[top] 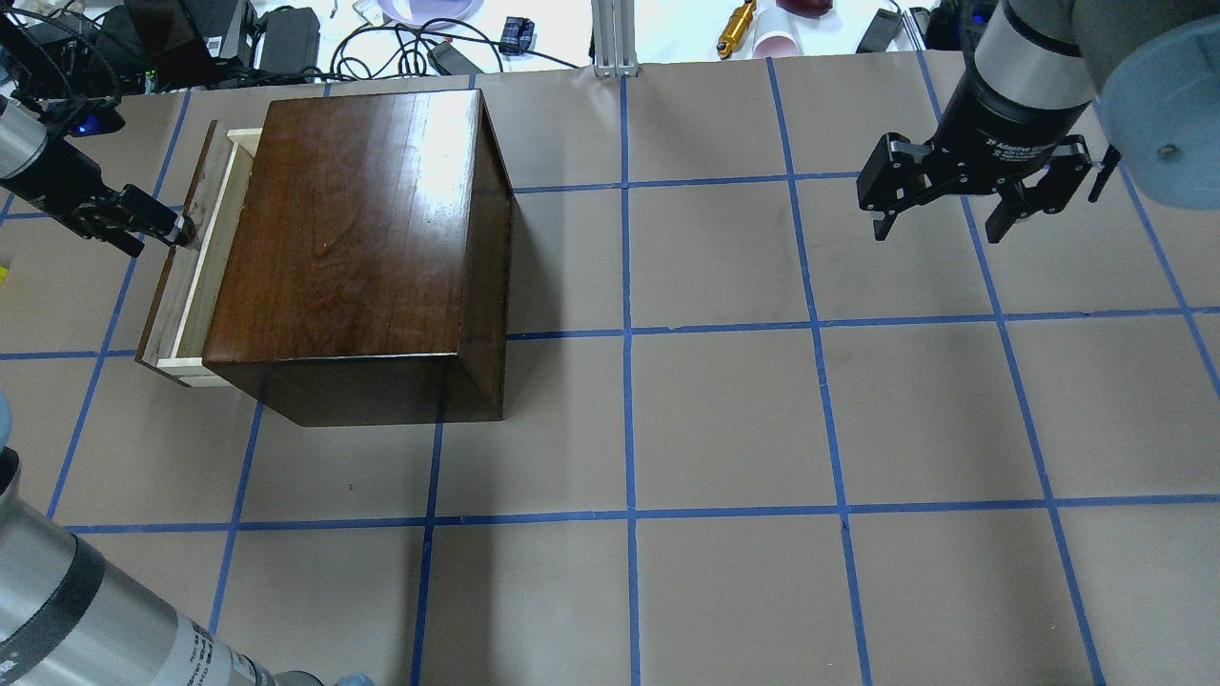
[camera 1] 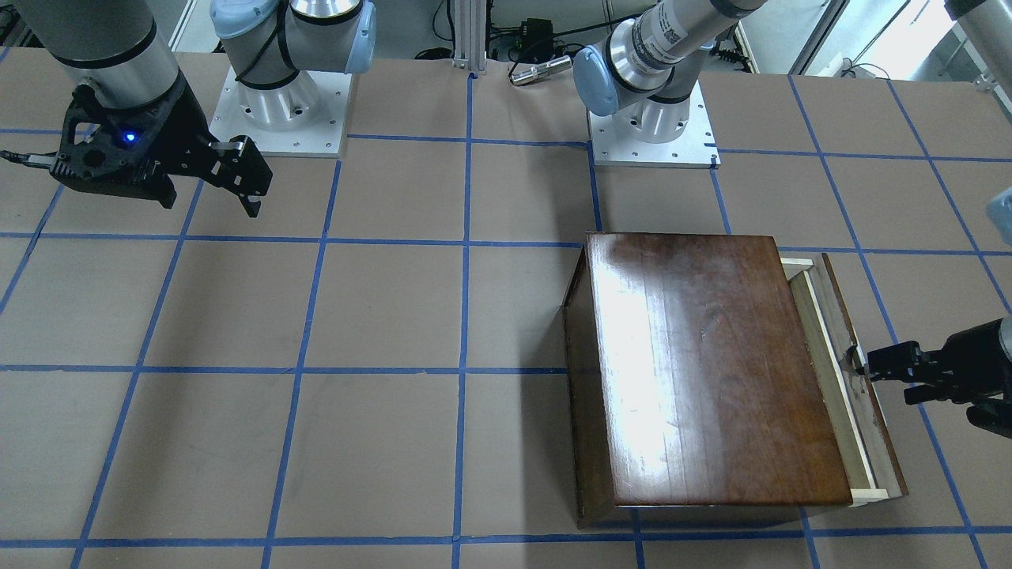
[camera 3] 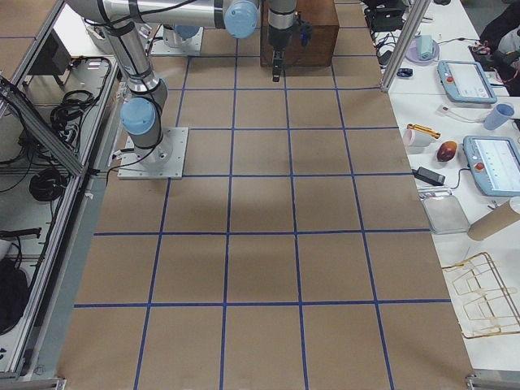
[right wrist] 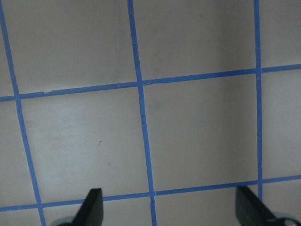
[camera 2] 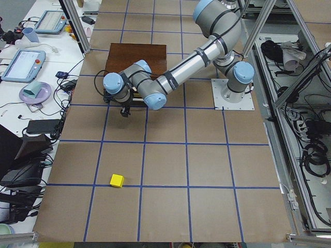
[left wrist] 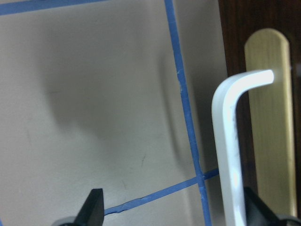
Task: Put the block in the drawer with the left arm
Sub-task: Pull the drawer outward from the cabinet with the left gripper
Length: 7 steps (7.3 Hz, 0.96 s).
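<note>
The yellow block (camera 2: 116, 180) lies on the table, well away from the box, on its drawer side. The dark wooden box (top: 353, 238) has its drawer (top: 212, 257) pulled out a little, showing a strip of pale tray behind the dark front panel (camera 1: 858, 411). My left gripper (top: 176, 232) is at the panel's metal handle (left wrist: 225, 141). In the left wrist view its fingers (left wrist: 94, 207) are spread, with the handle between them, close to one finger. My right gripper (top: 939, 233) hangs open and empty over bare table, far from the box.
The brown table surface carries a blue tape grid (top: 624, 333). Both arm base plates (camera 1: 652, 130) sit along the robot's side. Cables and small items (top: 400, 38) crowd the far edge, and side desks hold tablets (camera 2: 23, 62).
</note>
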Each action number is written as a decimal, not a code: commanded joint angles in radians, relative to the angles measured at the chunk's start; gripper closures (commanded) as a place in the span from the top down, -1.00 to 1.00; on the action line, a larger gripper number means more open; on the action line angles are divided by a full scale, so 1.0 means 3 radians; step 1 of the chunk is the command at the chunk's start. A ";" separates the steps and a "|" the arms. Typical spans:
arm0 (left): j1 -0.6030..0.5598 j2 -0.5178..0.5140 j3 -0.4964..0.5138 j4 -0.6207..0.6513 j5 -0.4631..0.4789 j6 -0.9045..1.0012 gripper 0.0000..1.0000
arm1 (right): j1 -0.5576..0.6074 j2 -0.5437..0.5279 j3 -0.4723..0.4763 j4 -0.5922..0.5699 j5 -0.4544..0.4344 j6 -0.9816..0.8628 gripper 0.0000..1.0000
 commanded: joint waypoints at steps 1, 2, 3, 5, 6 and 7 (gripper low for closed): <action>0.0010 -0.0023 0.0043 0.0000 0.0038 0.0074 1.00 | -0.0002 0.0000 0.0000 0.0000 0.0000 0.0000 1.00; 0.0010 -0.0043 0.0048 0.0000 0.0068 0.0080 1.00 | 0.0003 0.0000 0.0000 0.0000 0.0000 0.0000 1.00; 0.0010 -0.0048 0.0053 0.0000 0.0074 0.0085 1.00 | 0.0003 0.0000 0.0000 0.0000 0.0000 0.0000 1.00; 0.0010 -0.0079 0.0134 0.0000 0.0084 0.0090 1.00 | -0.0002 0.0000 0.0000 0.0000 0.0000 0.0000 1.00; 0.0020 -0.0089 0.0145 0.0000 0.0084 0.0115 1.00 | 0.0003 0.0000 0.0000 0.0000 0.0000 0.0000 1.00; 0.0061 -0.0104 0.0145 0.0000 0.0084 0.0161 1.00 | 0.0003 0.0000 0.0000 0.0000 0.0000 0.0000 1.00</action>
